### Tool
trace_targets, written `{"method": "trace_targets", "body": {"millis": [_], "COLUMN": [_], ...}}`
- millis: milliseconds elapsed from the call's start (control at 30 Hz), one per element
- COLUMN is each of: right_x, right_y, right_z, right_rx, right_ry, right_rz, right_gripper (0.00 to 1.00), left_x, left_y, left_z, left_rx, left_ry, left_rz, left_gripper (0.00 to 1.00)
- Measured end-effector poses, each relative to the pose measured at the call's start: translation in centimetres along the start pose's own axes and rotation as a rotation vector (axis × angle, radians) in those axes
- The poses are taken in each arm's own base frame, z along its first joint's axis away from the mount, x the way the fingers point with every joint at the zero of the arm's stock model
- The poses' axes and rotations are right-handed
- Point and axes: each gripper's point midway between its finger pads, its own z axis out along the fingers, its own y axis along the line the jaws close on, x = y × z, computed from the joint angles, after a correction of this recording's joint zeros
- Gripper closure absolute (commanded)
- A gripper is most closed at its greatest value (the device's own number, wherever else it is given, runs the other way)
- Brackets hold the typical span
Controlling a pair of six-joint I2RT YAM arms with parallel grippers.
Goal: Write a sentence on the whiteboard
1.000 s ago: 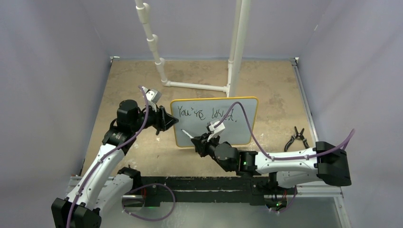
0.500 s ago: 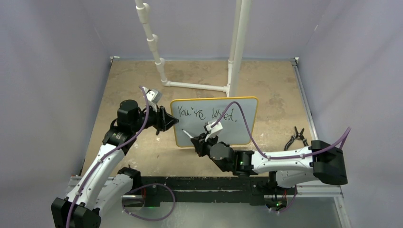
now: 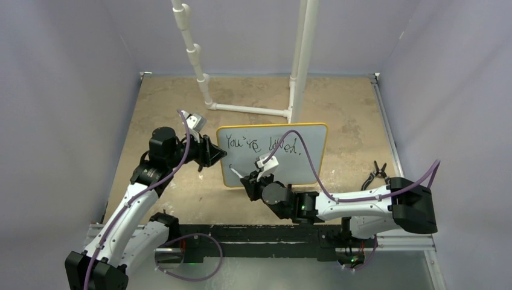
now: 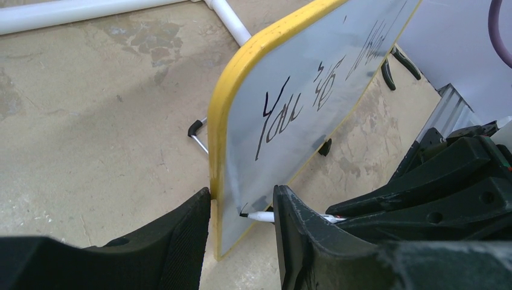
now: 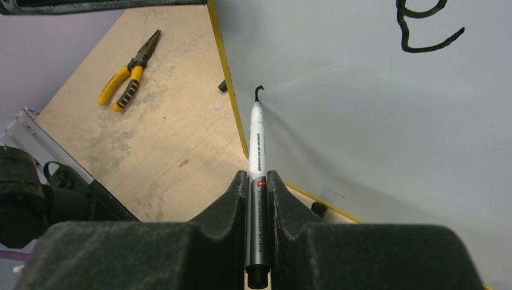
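While I look from up top, the whiteboard (image 3: 302, 169) stands on its feet, w/ the sentence (image 3: 262, 145) along its top. L claw (image 3: 212, 154) is at the board's left edge, R claw (image 3: 249, 185) by its low left part.

L wrist cam: one finger each side of the board's edge, back one touching the yellow frame. Can't tell if it squeezes.

R wrist cam: R claw pinches a marker (image 5: 256, 151), tip on the board at a tiny hook mark. I think it should press soft, go slow & keep the board still. Pliers (image 5: 130, 75) lie past the board's edge. No box or bowl shows.
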Motion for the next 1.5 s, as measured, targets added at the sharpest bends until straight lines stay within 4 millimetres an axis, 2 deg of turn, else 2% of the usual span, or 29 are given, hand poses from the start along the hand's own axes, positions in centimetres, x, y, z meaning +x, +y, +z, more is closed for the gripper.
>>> {"method": "trace_targets", "body": {"millis": [367,933,1500], "right_x": [1.0,-0.8,-0.6], "right_y": [-0.4,-0.5,-0.5], "right_z": [-0.2,-0.3,-0.4], "right_rx": [0.016,0.031,0.031], "right_ry": [0.035,-0.015,-0.005], "right_rz": [0.003,-0.016,0.006], "right_gripper": [1.0,1.0,1.0], "left_x": [0.0,0.0,0.0], "left_y": [0.0,0.1,0.1], "left_z": [0.0,0.0,0.0], "left_rx": [-0.003,-0.006,-0.006], "left_ry": [0.0,-0.001,-0.001], "left_rz": [0.0,0.006,0.006], "left_gripper": [0.59,0.6,0.6]}}
